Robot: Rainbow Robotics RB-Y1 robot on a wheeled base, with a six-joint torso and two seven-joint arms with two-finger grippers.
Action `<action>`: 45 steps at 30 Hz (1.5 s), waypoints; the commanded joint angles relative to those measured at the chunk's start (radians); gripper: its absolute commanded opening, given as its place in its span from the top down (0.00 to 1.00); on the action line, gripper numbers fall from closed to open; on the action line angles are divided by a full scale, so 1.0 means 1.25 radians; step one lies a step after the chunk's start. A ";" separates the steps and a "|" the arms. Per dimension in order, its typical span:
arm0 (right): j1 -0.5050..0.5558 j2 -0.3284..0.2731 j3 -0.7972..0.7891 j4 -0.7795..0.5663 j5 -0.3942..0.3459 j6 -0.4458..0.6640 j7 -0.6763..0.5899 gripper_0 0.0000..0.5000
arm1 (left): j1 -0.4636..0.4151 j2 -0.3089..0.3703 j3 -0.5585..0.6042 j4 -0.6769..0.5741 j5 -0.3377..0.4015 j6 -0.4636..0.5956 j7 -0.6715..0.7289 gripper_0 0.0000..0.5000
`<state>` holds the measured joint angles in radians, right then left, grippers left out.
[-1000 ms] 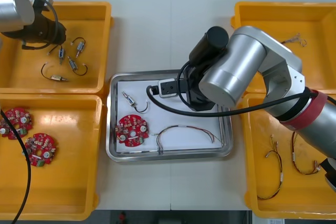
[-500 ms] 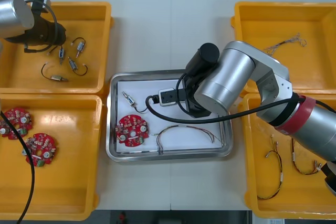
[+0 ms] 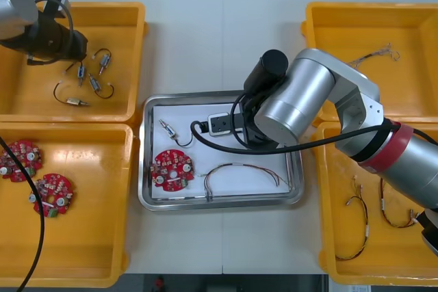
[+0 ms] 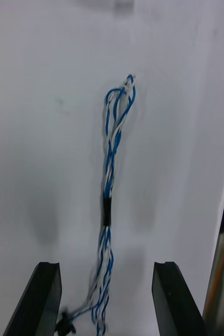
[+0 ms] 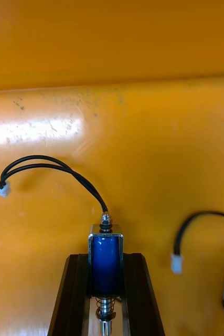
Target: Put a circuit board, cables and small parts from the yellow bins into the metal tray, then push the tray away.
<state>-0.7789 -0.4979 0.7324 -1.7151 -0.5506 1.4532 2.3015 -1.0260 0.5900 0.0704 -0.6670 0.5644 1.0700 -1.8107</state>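
I see the light worktop (image 3: 205, 39) carrying four yellow bins. The far-left bin (image 3: 41, 104) and near-left bin (image 3: 82, 237) butt edge to edge on one side, and the far-right bin (image 3: 356, 32) and near-right bin (image 3: 397, 258) sit close together on the other. Between the pairs the metal tray (image 3: 219, 203) rests flat on the worktop, just beside the left bins, and a thin seam (image 3: 222, 46) runs down the worktop's middle.

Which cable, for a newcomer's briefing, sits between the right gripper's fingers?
Find the central metal tray. On its white floor, between the right gripper's open fingers, lies the twisted blue and white cable. Unlike the thin curved cable, it wears a black band.
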 commanded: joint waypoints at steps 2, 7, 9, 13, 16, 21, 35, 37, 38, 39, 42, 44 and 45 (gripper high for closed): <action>-0.010 0.029 -0.091 -0.091 -0.006 0.112 0.009 0.00 | -0.022 0.018 0.066 -0.132 -0.080 0.137 -0.076 1.00; -0.010 0.036 -0.175 -0.167 -0.006 0.274 -0.008 0.00 | 0.026 0.016 0.070 -0.282 -0.128 0.248 -0.018 1.00; -0.010 0.044 -0.203 -0.178 -0.007 0.321 -0.013 0.00 | 0.042 0.018 0.063 -0.328 -0.129 0.273 0.002 1.00; -0.010 0.055 -0.331 -0.220 -0.006 0.373 -0.031 0.00 | 0.091 0.016 0.022 -0.489 -0.124 0.380 0.089 1.00; -0.010 0.046 -0.399 -0.240 0.001 0.373 -0.043 0.00 | 0.110 0.004 -0.002 -0.573 -0.115 0.431 0.155 1.00; -0.008 0.018 -0.483 -0.276 -0.004 0.373 -0.135 0.00 | 0.127 -0.024 -0.023 -0.691 -0.105 0.511 0.243 1.00; 0.141 -0.078 -0.695 -0.380 -0.025 0.373 -0.488 0.00 | 0.132 -0.154 -0.110 -0.956 -0.107 0.680 0.461 1.00; 0.174 -0.104 -0.718 -0.396 -0.043 0.373 -0.528 0.00 | 0.132 -0.165 -0.154 -0.984 -0.109 0.680 0.504 1.00; 0.191 -0.111 -0.733 -0.399 -0.055 0.373 -0.548 0.00 | 0.134 -0.170 -0.179 -0.997 -0.109 0.680 0.527 1.00; 0.205 -0.118 -0.750 -0.402 -0.072 0.373 -0.570 0.00 | 0.132 -0.176 -0.205 -1.010 -0.109 0.680 0.554 1.00; 0.248 -0.134 -0.793 -0.404 -0.103 0.373 -0.614 0.00 | 0.132 -0.186 -0.249 -1.019 -0.104 0.680 0.601 1.00; 0.282 -0.148 -0.819 -0.406 -0.120 0.373 -0.641 0.00 | 0.140 -0.196 -0.278 -1.020 -0.108 0.680 0.628 1.00; 0.297 -0.153 -0.829 -0.409 -0.124 0.373 -0.650 0.00 | 0.145 -0.203 -0.291 -1.020 -0.112 0.680 0.635 1.00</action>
<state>-0.4726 -0.6361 -0.2339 -2.1858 -0.6845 1.9176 1.5150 -0.8613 0.3770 -0.2497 -1.9060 0.4282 1.9130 -1.1910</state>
